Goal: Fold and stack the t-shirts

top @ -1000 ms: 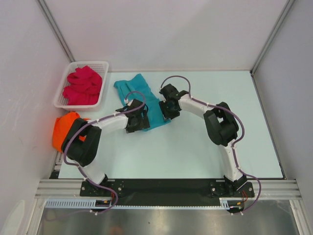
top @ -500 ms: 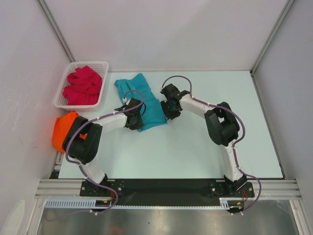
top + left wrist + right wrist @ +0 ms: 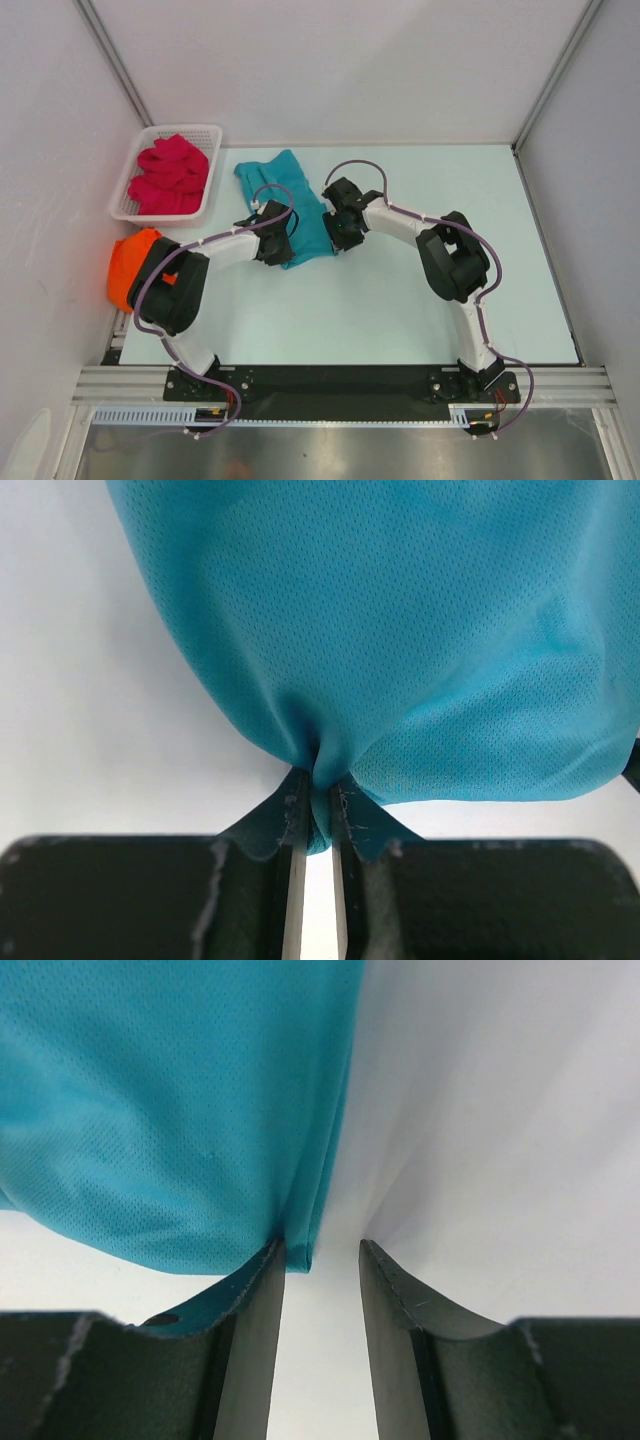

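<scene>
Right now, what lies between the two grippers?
The near edge of the teal-blue t-shirt, in the top view. The left gripper pinches it; the right gripper stands open at its corner.

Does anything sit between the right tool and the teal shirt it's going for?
Nothing visible does. The open right tool sits at the edge of the teal shirt, cloth touching it, bare table alongside. The left tool is shut on that shirt.

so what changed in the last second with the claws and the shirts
The left claw closed on the near edge of the teal t-shirt, pinching a fold. The right claw slid a little left to the shirt's right edge, jaws open, cloth against one finger. The pink t-shirt in the basket and the orange t-shirt stayed put.
</scene>
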You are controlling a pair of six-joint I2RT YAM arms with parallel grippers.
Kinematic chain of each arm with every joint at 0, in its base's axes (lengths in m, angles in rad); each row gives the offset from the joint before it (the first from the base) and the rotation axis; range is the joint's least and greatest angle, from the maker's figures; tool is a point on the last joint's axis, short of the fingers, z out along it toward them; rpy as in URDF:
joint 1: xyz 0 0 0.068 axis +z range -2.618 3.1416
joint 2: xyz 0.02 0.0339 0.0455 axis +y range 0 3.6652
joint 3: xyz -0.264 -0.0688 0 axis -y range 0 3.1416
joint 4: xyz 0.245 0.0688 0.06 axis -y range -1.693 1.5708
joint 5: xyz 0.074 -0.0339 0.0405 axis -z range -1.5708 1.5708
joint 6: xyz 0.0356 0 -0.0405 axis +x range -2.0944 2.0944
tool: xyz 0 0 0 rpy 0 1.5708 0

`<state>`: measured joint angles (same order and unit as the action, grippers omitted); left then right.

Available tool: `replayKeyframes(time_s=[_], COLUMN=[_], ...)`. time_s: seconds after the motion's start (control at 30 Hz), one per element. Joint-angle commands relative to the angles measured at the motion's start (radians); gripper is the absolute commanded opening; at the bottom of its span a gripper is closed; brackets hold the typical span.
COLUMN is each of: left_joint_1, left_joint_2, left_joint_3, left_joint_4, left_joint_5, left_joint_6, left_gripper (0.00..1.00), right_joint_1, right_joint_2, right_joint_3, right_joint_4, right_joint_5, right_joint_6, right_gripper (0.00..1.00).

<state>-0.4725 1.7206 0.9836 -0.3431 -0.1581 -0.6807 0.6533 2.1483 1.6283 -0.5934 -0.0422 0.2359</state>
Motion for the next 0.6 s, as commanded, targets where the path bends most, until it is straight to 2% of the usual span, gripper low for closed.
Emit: replayKeyframes(time_s=[0.0, 0.57], left_joint_1=[0.002, 0.002], left_joint_2=[-0.01, -0.007], left_joint_3=[-0.016, -0.013], left_joint_4=[-0.01, -0.019], left_joint_5=[0.003, 0.0], left_joint_6=[0.0, 0.001], left_gripper=[0.17, 0.17], right_joint_1=[0.012, 0.035], right_joint_2=[-0.053, -0.099], right_joint_3=[-0.021, 0.021], right_joint_4=[-0.013, -0.066], right_joint_5=[-0.007, 0.071], right_joint_6=[0.02, 0.005], right_gripper=[0.41, 0.41])
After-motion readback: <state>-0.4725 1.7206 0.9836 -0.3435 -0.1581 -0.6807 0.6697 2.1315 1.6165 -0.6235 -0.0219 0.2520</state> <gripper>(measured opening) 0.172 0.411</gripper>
